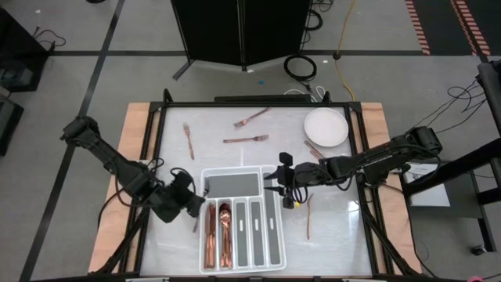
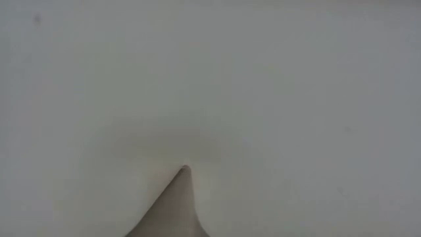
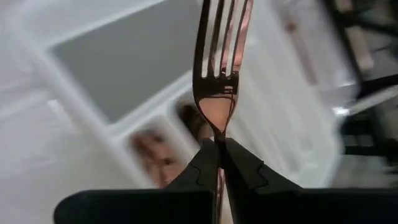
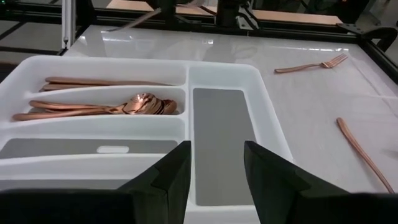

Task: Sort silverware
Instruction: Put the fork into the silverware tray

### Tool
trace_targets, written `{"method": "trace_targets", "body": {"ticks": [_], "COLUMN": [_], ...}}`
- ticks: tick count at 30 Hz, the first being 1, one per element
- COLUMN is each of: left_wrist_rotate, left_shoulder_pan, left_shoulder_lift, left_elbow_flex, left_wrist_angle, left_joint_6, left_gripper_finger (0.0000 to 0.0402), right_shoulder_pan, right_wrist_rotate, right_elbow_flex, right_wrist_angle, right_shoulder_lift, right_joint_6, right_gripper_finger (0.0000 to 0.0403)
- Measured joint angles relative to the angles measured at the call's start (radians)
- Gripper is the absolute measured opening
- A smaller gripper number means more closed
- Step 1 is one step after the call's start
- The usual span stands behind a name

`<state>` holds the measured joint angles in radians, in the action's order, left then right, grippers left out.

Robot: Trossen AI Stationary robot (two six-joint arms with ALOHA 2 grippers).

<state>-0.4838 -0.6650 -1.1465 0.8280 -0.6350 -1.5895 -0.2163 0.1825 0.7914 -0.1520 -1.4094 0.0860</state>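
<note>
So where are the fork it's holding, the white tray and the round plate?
held fork (image 3: 217, 74), left wrist view, base of its tines
white divided tray (image 1: 270, 258), high view, right-hand wall
round white plate (image 1: 326, 127), high view, its centre

Both arms are matte black, built of slim jointed segments with thick rounded housings. The left gripper (image 3: 219, 163) has angular, wedge-shaped black fingers; the right gripper (image 4: 214, 171) has a yellow mark nearby.

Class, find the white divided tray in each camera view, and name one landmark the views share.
High view: white divided tray at lower centre.
Low view: not identifiable.
Left wrist view: blurred, behind the held fork.
Right wrist view: fills the left and centre.
Shared landmark: the copper spoons lying in one tray compartment.
</note>
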Motion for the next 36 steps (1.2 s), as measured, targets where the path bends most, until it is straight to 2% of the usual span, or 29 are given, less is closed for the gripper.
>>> {"method": "trace_targets", "body": {"ticks": [8,16,23,29,36], "left_wrist_rotate": [-0.010,0.013,0.084,0.055,0.033], "left_shoulder_pan": [0.083,0.136,0.151,0.131,0.102], "left_shoulder_lift": [-0.033,-0.180,-0.294,-0.397,-0.569], "left_elbow_flex": [0.000,0.000,0.000,0.003,0.162], "left_wrist_angle": [0.287,0.510,0.690,0.793,0.780], "left_joint_6": [0.107,0.103,-0.023,-0.167,-0.212], "left_gripper_finger": [0.0012,0.0012,0.0012,0.0012,0.0012], "right_shoulder_pan": [-0.027,-0.048,-0.047,-0.047,-0.054], "right_wrist_rotate": [0.000,0.000,-0.001,-0.005,-0.005], "right_elbow_flex": [0.000,0.000,0.000,0.000,0.000], "right_wrist_angle": [0.000,0.010,0.017,0.105,0.183], "right_shoulder_lift": [0.000,0.000,0.000,0.000,0.000], "right_joint_6": [0.007,-0.015,-0.022,-0.045,-0.074], "right_gripper_finger": [0.0139,0.0139,0.0139,0.0139,0.0139]}}
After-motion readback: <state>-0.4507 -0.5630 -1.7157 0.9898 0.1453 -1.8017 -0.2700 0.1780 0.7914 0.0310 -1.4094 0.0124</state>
